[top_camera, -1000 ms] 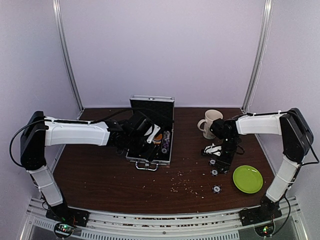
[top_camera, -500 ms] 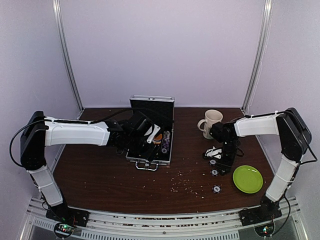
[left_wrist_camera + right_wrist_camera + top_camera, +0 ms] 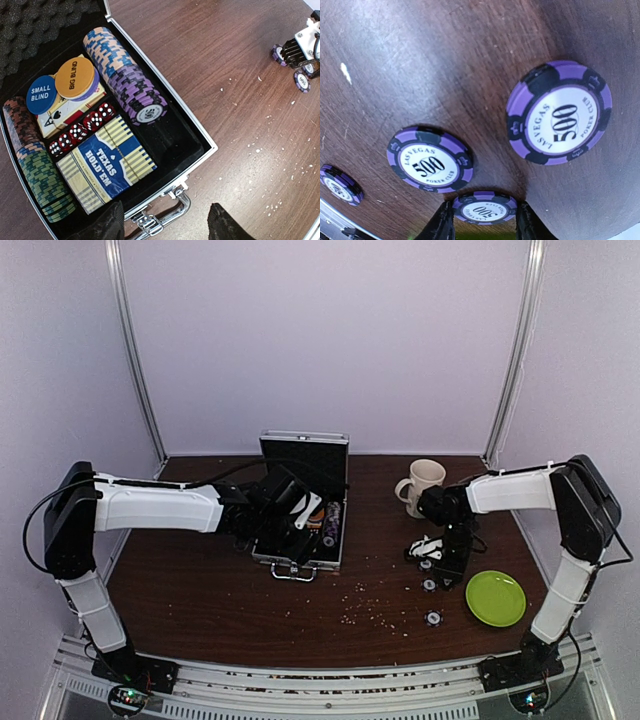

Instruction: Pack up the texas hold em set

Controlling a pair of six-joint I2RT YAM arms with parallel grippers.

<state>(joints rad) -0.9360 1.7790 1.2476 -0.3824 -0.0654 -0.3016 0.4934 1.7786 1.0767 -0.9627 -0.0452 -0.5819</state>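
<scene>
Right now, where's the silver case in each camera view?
Top external: silver case left of centre, lid up, under the left arm.
Left wrist: fills the left side, open, its rim running diagonally.
Right wrist: not in it.
Shared landmark: the loose purple chips, upper right in the left wrist view, close up in the right wrist view.

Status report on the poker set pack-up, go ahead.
Left gripper open, over the case handle. Right gripper straddling a purple chip, grip unclear. Other chips loose on the table. Nothing blocking.
</scene>
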